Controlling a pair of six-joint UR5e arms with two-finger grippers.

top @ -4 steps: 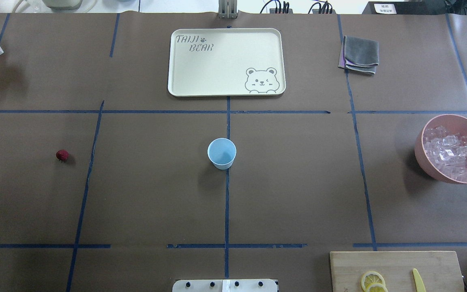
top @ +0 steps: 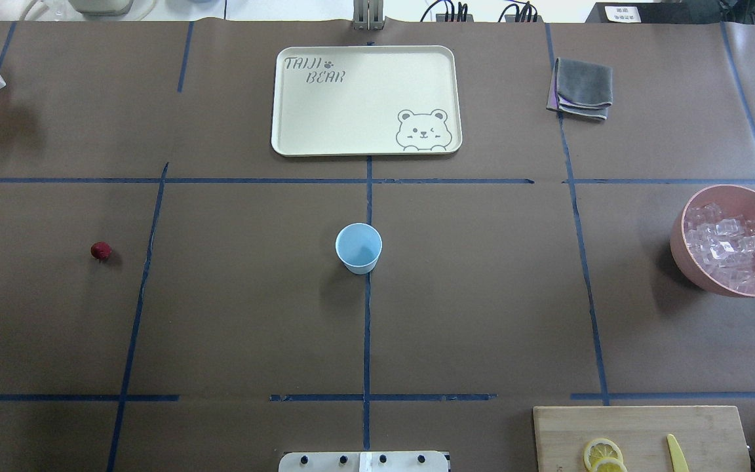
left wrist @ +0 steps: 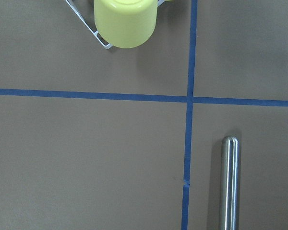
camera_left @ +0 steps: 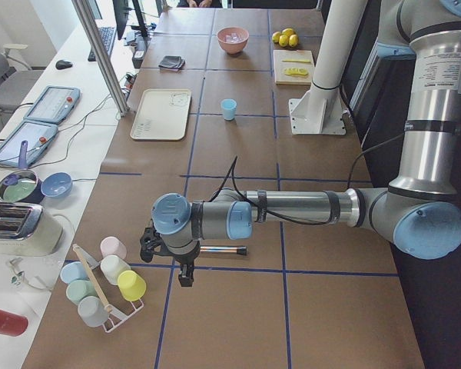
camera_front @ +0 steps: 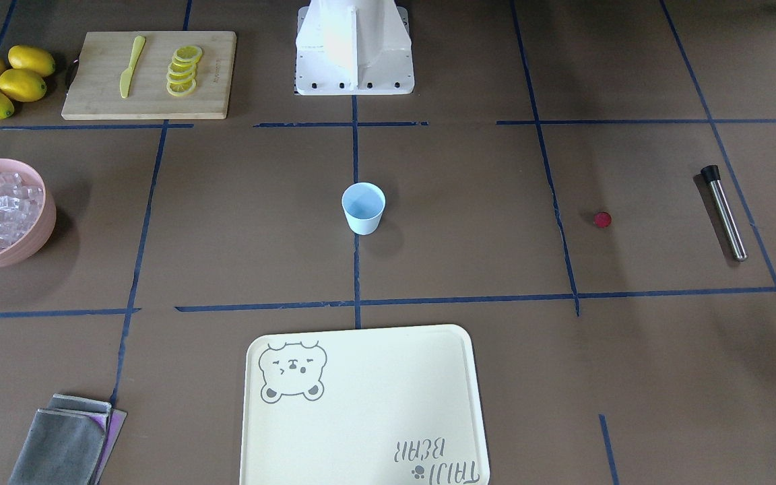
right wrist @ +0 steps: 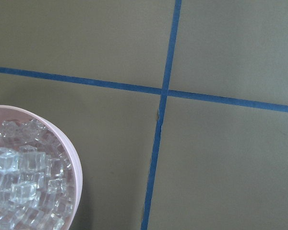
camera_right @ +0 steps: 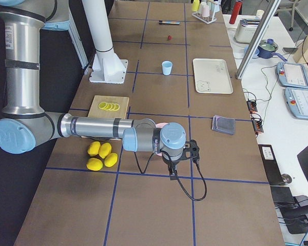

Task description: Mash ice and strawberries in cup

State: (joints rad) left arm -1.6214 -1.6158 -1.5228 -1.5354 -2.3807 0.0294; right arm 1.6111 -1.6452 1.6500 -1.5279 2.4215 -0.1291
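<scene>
Left wrist-mounted view shows you what lies under the left gripper [camera_left: 186, 278]: the steel muddler [left wrist: 229, 184], flat on the table just beside it. A yellow cup [left wrist: 126, 21] on a rack sits near too. You cannot tell if this gripper's fingers are apart or together. Farther from it lies the strawberry [top: 100, 250]. Farther again stands the blue cup [top: 358, 248], upright, and it looks empty. The right gripper [camera_right: 172, 177] hangs just beside the pink bowl [right wrist: 76, 165] of ice [right wrist: 19, 187]. You cannot tell about its fingers either. I think each arm has its own things close by, with the cup in the middle so both can reach. Both arms bend sharply at the elbow, wrists bent down.
</scene>
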